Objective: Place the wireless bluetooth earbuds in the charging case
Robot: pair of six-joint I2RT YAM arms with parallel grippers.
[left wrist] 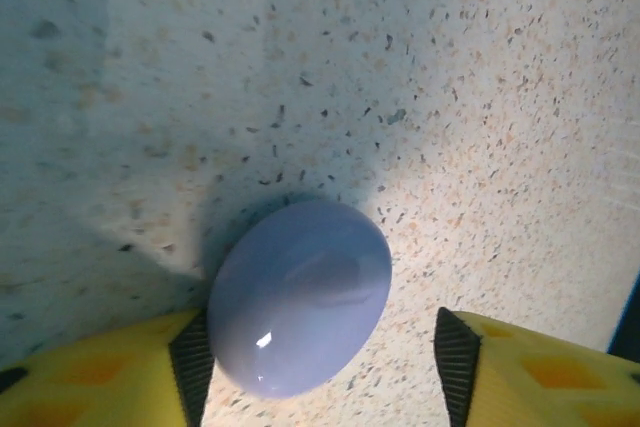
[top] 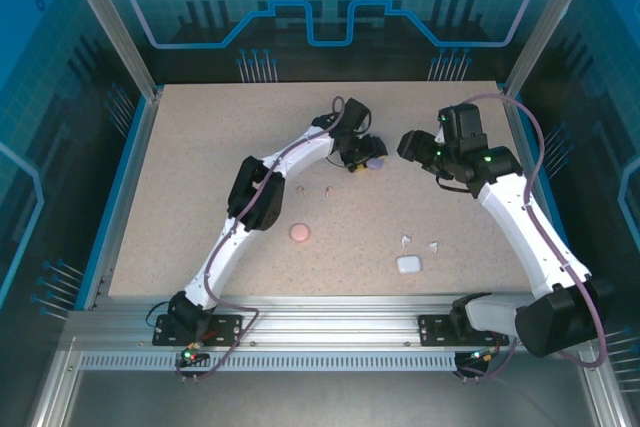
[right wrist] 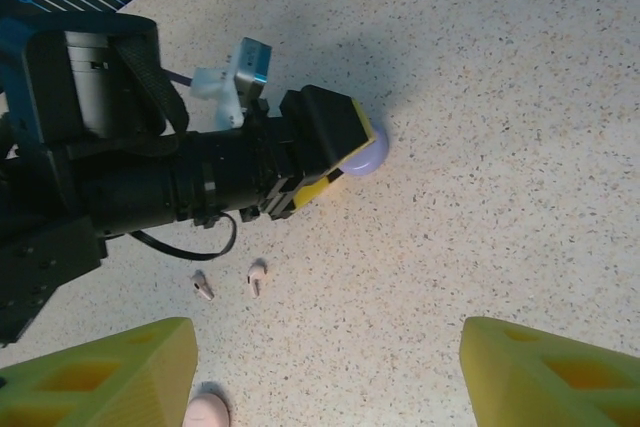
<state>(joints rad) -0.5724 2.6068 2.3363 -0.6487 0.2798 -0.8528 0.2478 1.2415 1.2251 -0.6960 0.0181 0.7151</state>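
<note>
A closed purple charging case (left wrist: 300, 297) lies on the table between the fingers of my left gripper (left wrist: 320, 347). The jaws are open: the left pad (left wrist: 192, 362) touches the case, the right pad (left wrist: 457, 362) stands apart. In the top view this case (top: 376, 161) sits at the left gripper (top: 366, 158). My right gripper (top: 408, 144) hovers open just to its right, with nothing between its fingers (right wrist: 100, 372). Two pale pink earbuds (right wrist: 257, 275) (right wrist: 203, 287) lie loose on the table. Two white earbuds (top: 405, 240) (top: 433, 245) lie near a white case (top: 408, 265).
A closed pink case (top: 299, 233) lies left of centre, beside the left arm's forearm (top: 255, 192). The pink earbuds (top: 329, 189) sit between that case and the purple one. Metal frame posts and a blue wall border the speckled table (top: 200, 147).
</note>
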